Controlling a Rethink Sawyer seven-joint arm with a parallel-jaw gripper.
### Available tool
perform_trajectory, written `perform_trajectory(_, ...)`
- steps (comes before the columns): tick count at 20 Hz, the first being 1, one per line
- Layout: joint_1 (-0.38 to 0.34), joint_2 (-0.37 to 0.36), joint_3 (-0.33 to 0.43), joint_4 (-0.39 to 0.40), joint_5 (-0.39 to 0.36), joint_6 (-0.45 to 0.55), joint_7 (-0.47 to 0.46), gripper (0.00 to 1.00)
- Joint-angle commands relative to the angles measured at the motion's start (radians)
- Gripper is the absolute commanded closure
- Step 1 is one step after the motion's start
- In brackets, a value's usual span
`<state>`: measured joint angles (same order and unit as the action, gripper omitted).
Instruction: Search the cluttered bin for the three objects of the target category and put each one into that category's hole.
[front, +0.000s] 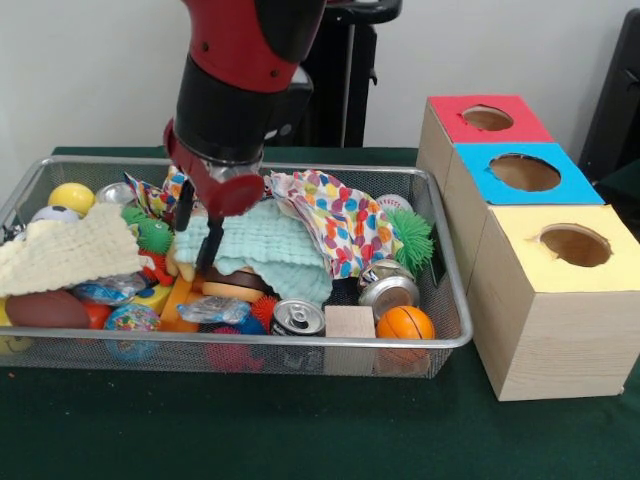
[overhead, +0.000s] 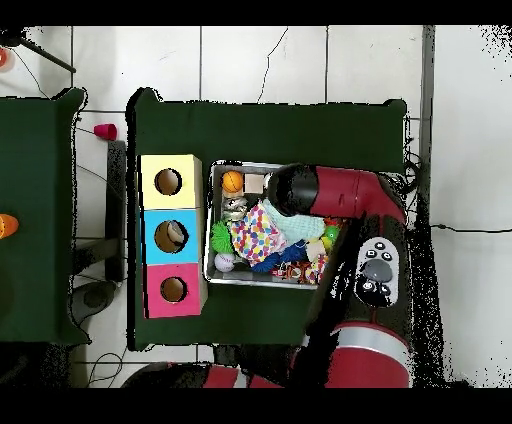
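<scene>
The silver wire-mesh bin (front: 250, 340) fills the left of the front view and is full of toys; it also shows in the overhead view (overhead: 213, 270). My gripper (front: 198, 230) hangs in the bin with its black fingers (front: 211, 245) apart and empty, at the left edge of a mint cloth (front: 265, 245). One crinkly clear bottle (front: 213, 310) lies just in front of the gripper, and a second bottle (front: 105, 290) lies to its left. The blue-topped box's hole (front: 525, 172) is right of the bin. In the overhead view something pale shows inside that hole (overhead: 170, 236). My arm (overhead: 300, 190) hides the gripper there.
A red-topped box (front: 487, 118) and a yellow-topped box (front: 575, 245) flank the blue one. The bin holds metal cans (front: 298, 318), a polka-dot cloth (front: 340, 220), a cream cloth (front: 65, 250), an orange ball (front: 405, 323), a wooden block (front: 349, 322) and a green spiky ball (front: 412, 240).
</scene>
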<state>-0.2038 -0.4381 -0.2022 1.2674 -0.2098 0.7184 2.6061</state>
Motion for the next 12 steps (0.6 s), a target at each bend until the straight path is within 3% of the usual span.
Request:
perform_trajectory(1,-0.025,0.119,0.115,-0.136,-0.019,-0.034,-0.067,0.00)
perform_trajectory(8,-0.045,0.173,0.153,-0.230,0.004,-0.001,-0.089,0.00)
perform_trajectory(12,-0.032,0.177,0.155,-0.229,0.008,0.014,-0.070,0.00)
